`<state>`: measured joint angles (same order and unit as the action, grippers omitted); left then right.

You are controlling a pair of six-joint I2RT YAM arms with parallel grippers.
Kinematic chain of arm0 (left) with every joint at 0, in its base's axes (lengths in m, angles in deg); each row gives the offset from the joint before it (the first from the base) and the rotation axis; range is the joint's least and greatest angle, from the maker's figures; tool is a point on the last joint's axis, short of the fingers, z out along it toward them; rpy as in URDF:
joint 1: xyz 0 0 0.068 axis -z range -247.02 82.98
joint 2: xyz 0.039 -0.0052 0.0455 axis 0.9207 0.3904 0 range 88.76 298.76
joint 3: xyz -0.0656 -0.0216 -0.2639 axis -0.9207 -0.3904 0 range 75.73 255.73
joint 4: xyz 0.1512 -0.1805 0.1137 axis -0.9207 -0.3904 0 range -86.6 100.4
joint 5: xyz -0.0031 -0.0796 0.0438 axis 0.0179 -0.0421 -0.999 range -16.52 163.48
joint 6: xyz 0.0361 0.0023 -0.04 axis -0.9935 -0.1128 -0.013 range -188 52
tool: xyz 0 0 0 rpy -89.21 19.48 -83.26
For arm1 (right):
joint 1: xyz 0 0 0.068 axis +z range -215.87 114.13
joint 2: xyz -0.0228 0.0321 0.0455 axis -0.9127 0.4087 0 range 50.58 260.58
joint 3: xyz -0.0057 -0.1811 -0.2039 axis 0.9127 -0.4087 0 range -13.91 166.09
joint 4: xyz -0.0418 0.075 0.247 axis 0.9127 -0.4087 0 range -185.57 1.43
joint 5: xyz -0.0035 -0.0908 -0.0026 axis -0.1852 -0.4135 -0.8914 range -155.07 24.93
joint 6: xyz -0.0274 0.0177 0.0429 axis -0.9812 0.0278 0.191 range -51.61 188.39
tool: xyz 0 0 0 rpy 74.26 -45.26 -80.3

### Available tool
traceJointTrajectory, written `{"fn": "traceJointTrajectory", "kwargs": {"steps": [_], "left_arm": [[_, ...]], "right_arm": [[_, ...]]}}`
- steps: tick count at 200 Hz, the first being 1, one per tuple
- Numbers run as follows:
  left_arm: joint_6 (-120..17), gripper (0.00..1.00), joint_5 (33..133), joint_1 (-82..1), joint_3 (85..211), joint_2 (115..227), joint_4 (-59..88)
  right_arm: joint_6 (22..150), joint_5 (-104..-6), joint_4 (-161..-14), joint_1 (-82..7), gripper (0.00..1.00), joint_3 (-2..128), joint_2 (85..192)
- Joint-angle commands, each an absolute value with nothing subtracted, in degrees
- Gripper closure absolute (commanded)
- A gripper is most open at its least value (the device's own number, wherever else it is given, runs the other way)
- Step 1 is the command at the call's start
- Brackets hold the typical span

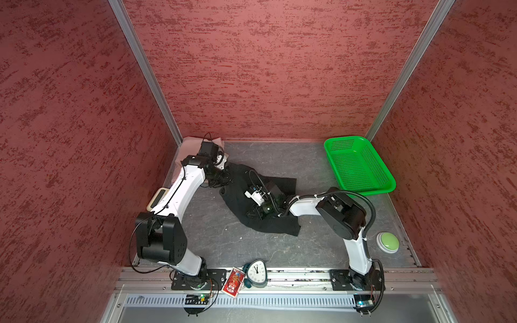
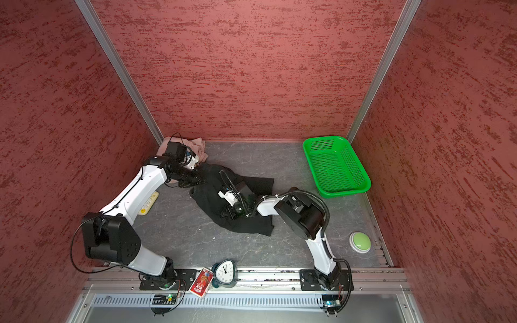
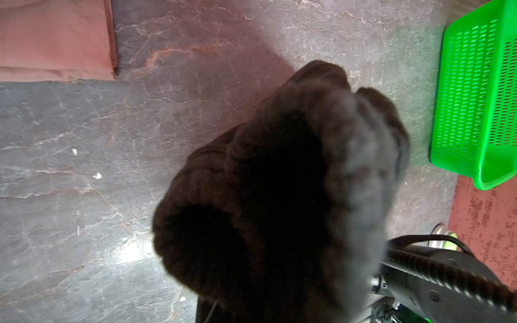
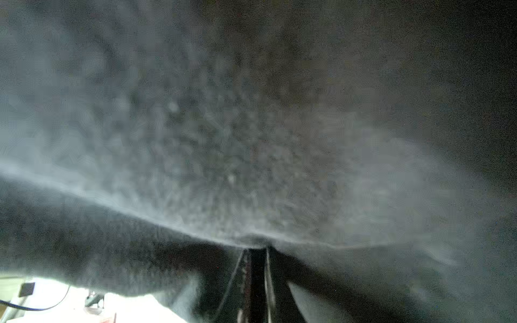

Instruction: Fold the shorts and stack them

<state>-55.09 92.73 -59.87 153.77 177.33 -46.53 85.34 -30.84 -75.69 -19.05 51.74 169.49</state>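
The left jaws are clamped on a bunched end of the black shorts (image 1: 272, 225), the cloth humped up dark before the left wrist camera, and the right jaws are slightly open, low at the cloth of the same pair nearer its middle. From there the black shorts (image 2: 247, 223) sprawl crumpled over the middle of the grey surface (image 1: 251, 251) between the left arm (image 1: 187, 186) and right arm (image 1: 305, 207). The pink shorts (image 2: 200, 152) lie in the far left corner, partly under the left arm, and the green basket (image 1: 366, 190) sits well apart at the far right.
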Motion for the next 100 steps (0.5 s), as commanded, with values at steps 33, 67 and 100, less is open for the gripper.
{"fn": "traceJointTrajectory", "kwargs": {"steps": [33,67,100], "left_arm": [[-57.89,0.95,92.64,-60.24,156.34,179.01,-48.38],[-58.42,0.98,91.32,-60.11,157.01,178.64,-48.15],[-59.81,1.00,92.08,-58.83,156.68,177.70,-46.29]], "right_arm": [[87.11,-35.72,-70.91,-25.53,0.82,53.00,163.55],[86.61,-36.45,-70.81,-27.19,0.87,57.97,167.99],[88.16,-38.07,-68.27,-27.55,0.92,64.70,173.84]]}}
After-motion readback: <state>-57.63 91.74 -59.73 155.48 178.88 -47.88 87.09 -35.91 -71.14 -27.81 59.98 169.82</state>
